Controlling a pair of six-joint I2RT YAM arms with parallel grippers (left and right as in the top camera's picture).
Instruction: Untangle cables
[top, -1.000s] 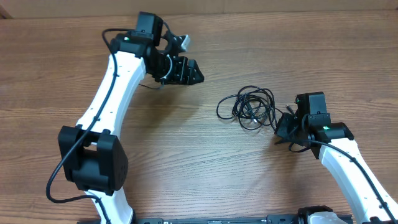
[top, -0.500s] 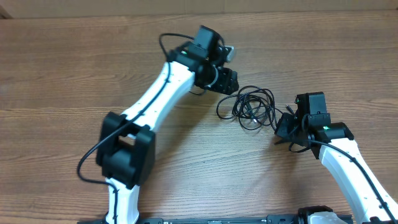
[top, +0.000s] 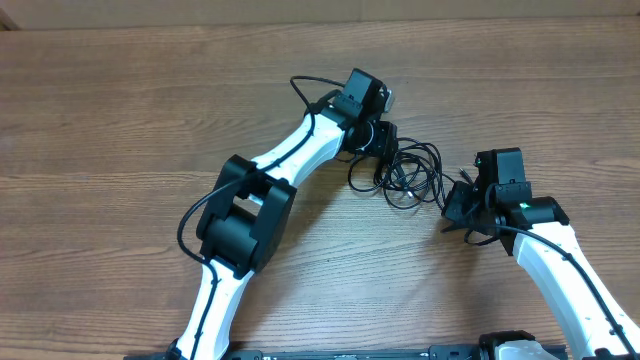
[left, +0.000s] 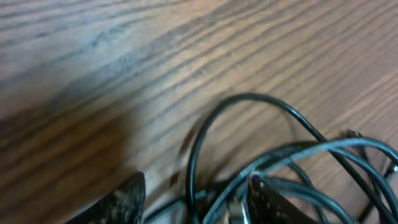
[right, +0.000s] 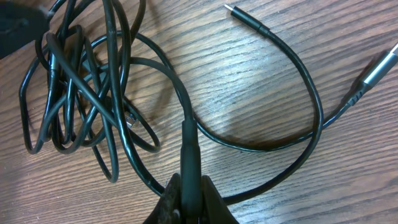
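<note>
The cables (top: 408, 170) lie as a loose tangle of thin black loops on the wooden table, between my two arms. My left gripper (top: 385, 140) is at the tangle's upper left edge. In the left wrist view it is open (left: 196, 202), low over the table, with several strands (left: 292, 152) between and in front of its fingers. My right gripper (top: 462, 205) is at the tangle's right side. In the right wrist view it is shut (right: 189, 196) on a thick black cable section (right: 188, 146). The loops (right: 81, 81) lie beyond, with one small plug end (right: 235, 10) free.
A silvery plug (right: 379, 65) shows at the right edge of the right wrist view. The wooden table (top: 120, 120) stretches to the left and front. The left arm's white links (top: 290, 165) span the table's middle.
My left arm has swung right and down from the table's upper middle, and its gripper now sits at the tangle. The right arm and the cables have not moved.
</note>
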